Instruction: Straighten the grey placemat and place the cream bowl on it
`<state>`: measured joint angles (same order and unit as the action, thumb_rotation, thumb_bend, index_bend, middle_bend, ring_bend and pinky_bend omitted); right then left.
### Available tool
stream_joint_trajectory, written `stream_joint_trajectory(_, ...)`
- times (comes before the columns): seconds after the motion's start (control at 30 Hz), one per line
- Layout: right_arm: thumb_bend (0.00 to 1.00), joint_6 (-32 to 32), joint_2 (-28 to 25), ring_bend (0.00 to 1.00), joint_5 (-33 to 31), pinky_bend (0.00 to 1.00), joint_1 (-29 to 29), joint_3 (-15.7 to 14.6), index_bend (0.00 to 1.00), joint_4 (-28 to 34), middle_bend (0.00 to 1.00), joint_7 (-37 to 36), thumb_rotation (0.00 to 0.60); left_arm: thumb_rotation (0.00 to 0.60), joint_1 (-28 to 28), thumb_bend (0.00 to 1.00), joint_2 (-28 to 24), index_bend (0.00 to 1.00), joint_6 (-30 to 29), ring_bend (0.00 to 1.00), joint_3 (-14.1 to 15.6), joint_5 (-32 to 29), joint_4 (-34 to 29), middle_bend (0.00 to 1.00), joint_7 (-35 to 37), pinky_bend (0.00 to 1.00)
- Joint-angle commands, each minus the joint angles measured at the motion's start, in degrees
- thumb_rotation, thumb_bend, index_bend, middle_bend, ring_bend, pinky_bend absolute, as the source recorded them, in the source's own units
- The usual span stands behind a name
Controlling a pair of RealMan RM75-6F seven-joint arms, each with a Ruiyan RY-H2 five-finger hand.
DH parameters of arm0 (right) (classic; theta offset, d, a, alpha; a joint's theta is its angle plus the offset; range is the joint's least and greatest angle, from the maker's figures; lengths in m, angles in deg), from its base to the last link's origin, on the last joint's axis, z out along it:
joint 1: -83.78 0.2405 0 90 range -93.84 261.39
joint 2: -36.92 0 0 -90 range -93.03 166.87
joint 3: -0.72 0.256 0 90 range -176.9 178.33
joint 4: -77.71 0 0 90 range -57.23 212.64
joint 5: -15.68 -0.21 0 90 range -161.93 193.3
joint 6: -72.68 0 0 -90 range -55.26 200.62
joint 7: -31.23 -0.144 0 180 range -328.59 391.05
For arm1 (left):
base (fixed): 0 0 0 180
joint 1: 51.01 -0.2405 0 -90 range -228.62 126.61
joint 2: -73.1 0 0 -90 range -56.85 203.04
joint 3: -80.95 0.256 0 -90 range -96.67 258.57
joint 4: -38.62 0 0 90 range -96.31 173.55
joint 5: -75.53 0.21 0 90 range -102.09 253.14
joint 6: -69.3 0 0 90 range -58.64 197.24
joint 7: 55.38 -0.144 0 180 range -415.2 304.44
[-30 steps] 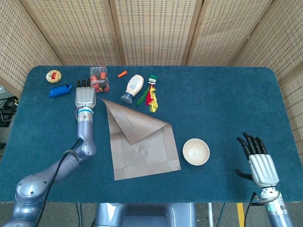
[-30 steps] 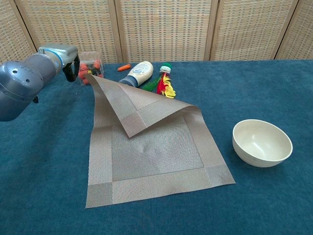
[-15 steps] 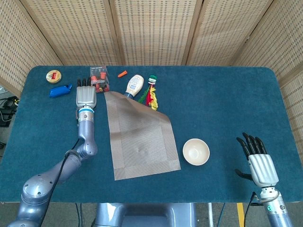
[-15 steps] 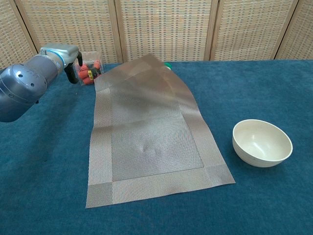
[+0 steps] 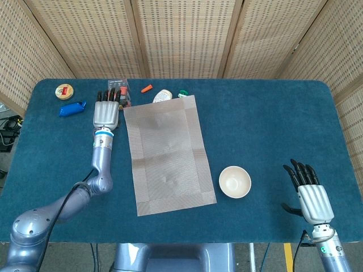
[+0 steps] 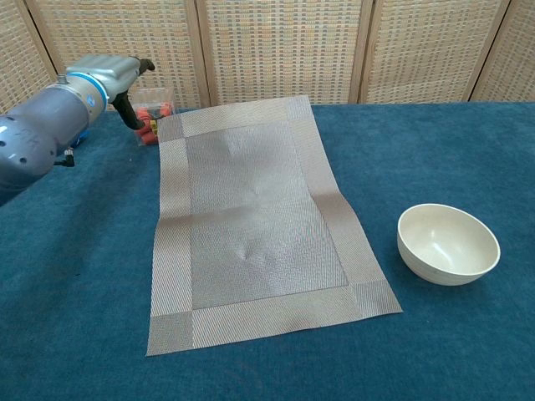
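The grey placemat (image 5: 167,153) (image 6: 251,225) lies unfolded on the blue table, slightly skewed, with a ripple along its right edge. The cream bowl (image 5: 235,181) (image 6: 448,243) stands upright and empty on the cloth, right of the mat's near right corner and apart from it. My left hand (image 5: 106,110) (image 6: 104,73) hovers just left of the mat's far left corner, fingers stretched out, holding nothing. My right hand (image 5: 309,190) shows only in the head view, near the front right edge, fingers spread and empty.
A clear box of red items (image 5: 120,90) (image 6: 150,113) sits just past my left hand. A mayonnaise bottle (image 5: 162,96) and a green-topped toy (image 5: 182,93) peek out from under the mat's far edge. An orange piece (image 5: 147,88), blue object (image 5: 72,108) and round tin (image 5: 64,90) lie at the back left.
The mat's folded-over far corner has swung back and the mat now lies flat, covering most of the bottle and toy. My left hand rose slightly and its fingers opened. The right hand stayed still.
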<state>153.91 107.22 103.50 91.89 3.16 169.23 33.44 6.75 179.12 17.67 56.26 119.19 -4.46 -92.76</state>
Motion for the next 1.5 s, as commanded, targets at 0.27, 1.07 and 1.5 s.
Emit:
stream_joint_trajectory(0.27,0.16,-0.8,0.1,0.00,1.8,0.00,0.5,-1.2,0.13,-0.3,0.00,-1.5,0.600,0.600,-22.3,0.29,-23.7,0.01,-26.4,0.00,13.6,21.8,-42.0,0.00,10.0,0.00)
stream_joint_trajectory(1.07,0.16,1.0,1.8,0.00,7.9,0.00,0.6,-3.7,0.20,-0.2,0.00,-1.1,0.600,0.600,-47.0,0.29,-28.3,0.01,-49.5,0.00,31.6,43.2,-47.8,0.00,15.2,0.00)
stream_joint_trajectory(1.5,0.19,-2.3,7.5,0.00,9.8,0.07,3.8,-3.0,0.35,1.2,0.01,4.2,0.600,0.600,-49.6,0.29,-28.9,0.01,-48.9,0.00,30.0,47.2,-47.5,0.00,17.1,0.00)
